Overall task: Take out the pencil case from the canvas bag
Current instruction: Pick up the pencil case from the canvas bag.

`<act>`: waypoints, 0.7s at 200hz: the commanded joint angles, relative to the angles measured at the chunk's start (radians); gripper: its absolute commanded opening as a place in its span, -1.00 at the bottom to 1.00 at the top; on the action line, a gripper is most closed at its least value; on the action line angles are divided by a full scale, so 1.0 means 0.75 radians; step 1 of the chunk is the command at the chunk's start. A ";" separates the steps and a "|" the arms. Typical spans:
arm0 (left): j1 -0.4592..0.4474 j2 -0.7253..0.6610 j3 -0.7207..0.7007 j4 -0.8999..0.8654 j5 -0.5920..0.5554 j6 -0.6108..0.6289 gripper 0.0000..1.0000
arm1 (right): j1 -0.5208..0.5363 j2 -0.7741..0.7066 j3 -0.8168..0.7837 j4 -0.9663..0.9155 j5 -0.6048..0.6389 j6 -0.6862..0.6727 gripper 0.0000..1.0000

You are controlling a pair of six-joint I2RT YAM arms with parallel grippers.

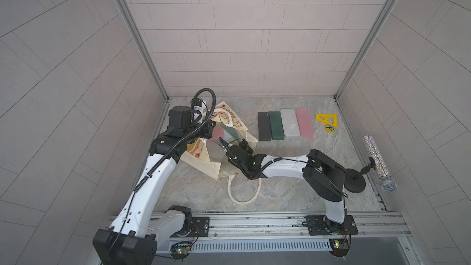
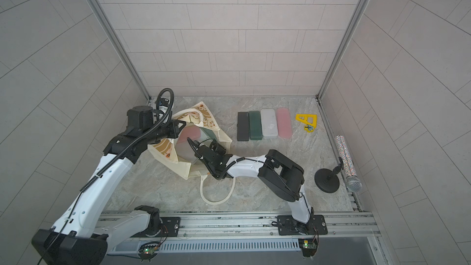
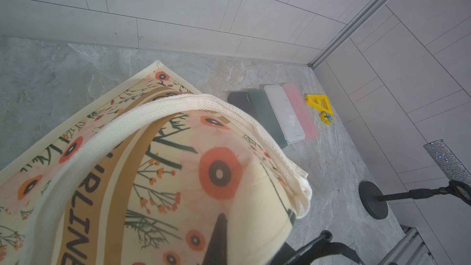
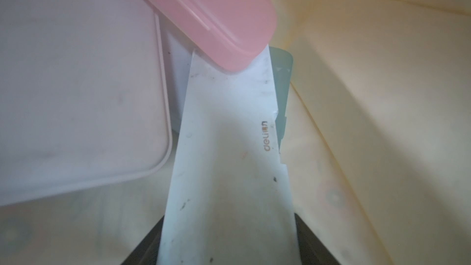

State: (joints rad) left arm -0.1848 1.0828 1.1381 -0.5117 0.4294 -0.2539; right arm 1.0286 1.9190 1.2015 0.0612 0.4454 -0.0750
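Note:
The canvas bag (image 1: 201,166) (image 2: 178,166) lies on its side at the table's left, mouth open toward the right. My left gripper (image 1: 207,129) (image 3: 244,240) is shut on the flower-printed cloth at the bag's upper rim (image 3: 219,174) and holds it up. Reaching inside the mouth, my right gripper (image 1: 224,145) (image 4: 229,228) is shut on a white pencil case (image 4: 229,169) whose far end is tucked under a pink case (image 4: 204,16). A green case (image 4: 283,85) lies beside it and a pale flat box (image 4: 76,85) on the other side.
Several cases lie in a row on the table at back right: black (image 1: 263,130), green (image 1: 276,128), white (image 1: 289,123), pink (image 1: 304,123). A yellow piece (image 1: 327,122) sits beyond them. A glittery microphone (image 1: 379,164) on a black stand (image 1: 354,181) is at the right edge. A rope handle (image 1: 242,195) loops in front.

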 commanded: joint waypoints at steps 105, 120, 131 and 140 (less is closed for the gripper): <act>0.014 -0.016 0.016 0.042 -0.065 -0.011 -1.00 | 0.080 -0.496 -0.426 -0.266 -0.225 0.395 0.19; 0.014 -0.013 0.018 0.038 -0.079 -0.008 -1.00 | 0.093 -0.522 -0.428 -0.304 -0.232 0.424 0.19; 0.016 -0.014 0.023 0.029 -0.092 -0.009 -1.00 | 0.098 -0.535 -0.423 -0.335 -0.254 0.444 0.20; 0.019 -0.018 0.026 0.022 -0.107 -0.008 -1.00 | 0.104 -0.547 -0.427 -0.348 -0.266 0.455 0.20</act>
State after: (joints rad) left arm -0.1818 1.0828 1.1381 -0.5125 0.3904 -0.2539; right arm 1.0973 1.5475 0.8848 -0.1253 0.2707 0.2001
